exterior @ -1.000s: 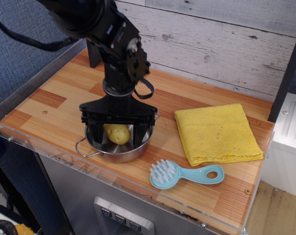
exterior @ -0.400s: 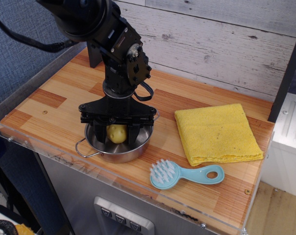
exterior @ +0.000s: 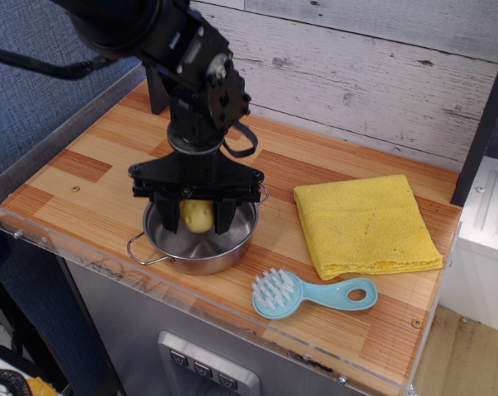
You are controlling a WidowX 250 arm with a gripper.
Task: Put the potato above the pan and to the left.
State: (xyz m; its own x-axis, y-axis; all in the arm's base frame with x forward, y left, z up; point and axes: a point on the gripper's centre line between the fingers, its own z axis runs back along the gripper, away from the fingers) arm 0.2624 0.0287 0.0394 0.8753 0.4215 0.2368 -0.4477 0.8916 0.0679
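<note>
My gripper (exterior: 197, 216) is shut on the potato (exterior: 198, 215), a small yellow-tan egg shape held between the two black fingers (exterior: 223, 214). It holds the potato a little above the bottom of the pan (exterior: 232, 246), a round shiny steel pot with thin wire loop handles near the table's front edge. The black arm comes down from the upper left and hides the pan's far rim.
A folded yellow cloth (exterior: 366, 224) lies to the right of the pan. A light blue brush (exterior: 311, 294) lies in front of it near the front edge. A black post (exterior: 157, 92) stands behind the arm. The wooden table (exterior: 92, 169) shows bare boards at left.
The fingers have closed from wide open onto the potato. The gripper and potato have risen slightly in the pan.
</note>
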